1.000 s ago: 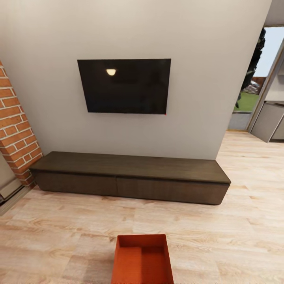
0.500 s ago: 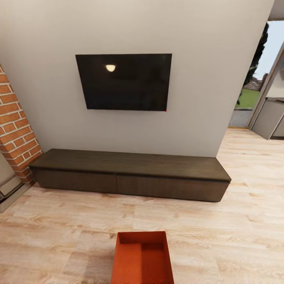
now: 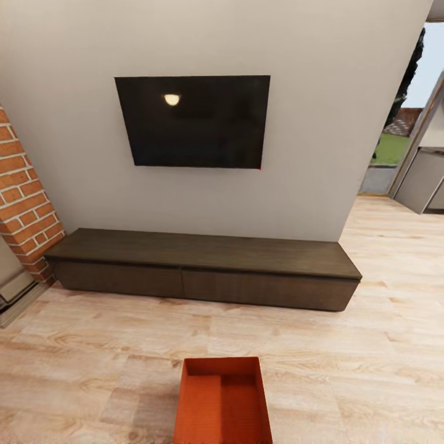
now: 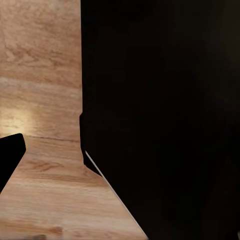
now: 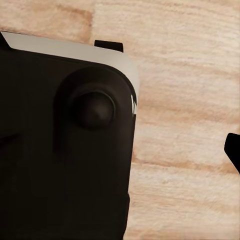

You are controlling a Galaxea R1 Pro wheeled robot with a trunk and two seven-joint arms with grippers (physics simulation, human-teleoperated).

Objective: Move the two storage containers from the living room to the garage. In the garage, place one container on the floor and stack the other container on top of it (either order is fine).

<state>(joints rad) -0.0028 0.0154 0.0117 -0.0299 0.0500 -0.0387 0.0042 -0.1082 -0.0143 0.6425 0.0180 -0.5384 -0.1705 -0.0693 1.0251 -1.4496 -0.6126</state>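
Both grippers are hard to make out, so I cannot tell if their fingers are spread or pressed together. Looking from the left wrist, a big black robot part (image 4: 165, 115) is blocking most of the picture, and a small dark tip (image 4: 9, 157) is poking in at the edge over the light wood floor (image 4: 45, 90). Looking from the right wrist, a black robot body (image 5: 65, 150) with a round knob and a pale rim is sitting over the same wood planks, and another dark tip (image 5: 233, 149) is peeking in at the side. From the head, one orange-red storage container (image 3: 222, 402) is sitting on the wood floor (image 3: 92, 345) close in front of the robot, open side up and with nothing inside. Past it, a long dark low cabinet (image 3: 203, 266) is standing against a pale wall (image 3: 320, 123). A black TV (image 3: 193, 122) is hanging above the cabinet. A brick wall (image 3: 23, 200) is showing at the left, and a doorway (image 3: 398, 148) with green outside is showing at the right.
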